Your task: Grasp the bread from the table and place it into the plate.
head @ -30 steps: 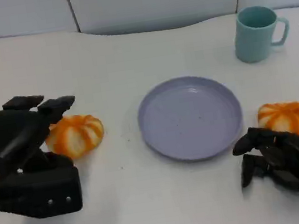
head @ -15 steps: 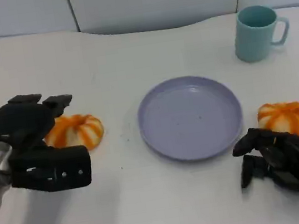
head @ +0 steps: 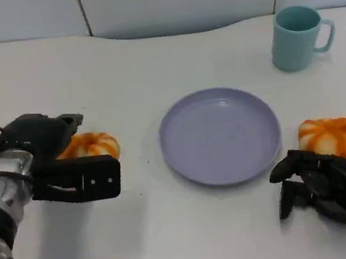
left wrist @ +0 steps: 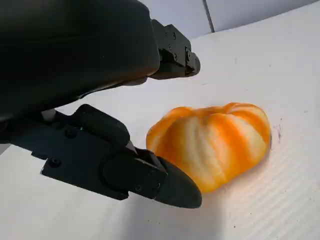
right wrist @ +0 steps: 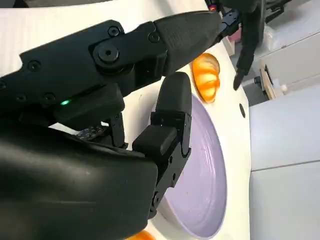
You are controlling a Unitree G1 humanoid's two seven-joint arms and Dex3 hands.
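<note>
From the head view I see my left hand (head: 54,163) at centre left, fingers spread wide around the bread (head: 91,146), the plate (head: 220,135) mid-frame, my right hand (head: 329,191) lower right, mostly closed. Left wrist view: fingers (left wrist: 150,175) flank the bread (left wrist: 212,142), no contact visible.

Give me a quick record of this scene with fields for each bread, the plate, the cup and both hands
left bread: on the table left of the plate, not lifted
right bread: on the table right of the plate
plate: lilac, centre, nothing on it
cup: teal, upright, beyond the plate to the right
left hand: fingers apart around the left bread, not closed on it
right hand: near the right bread, fingers curled, holding nothing
</note>
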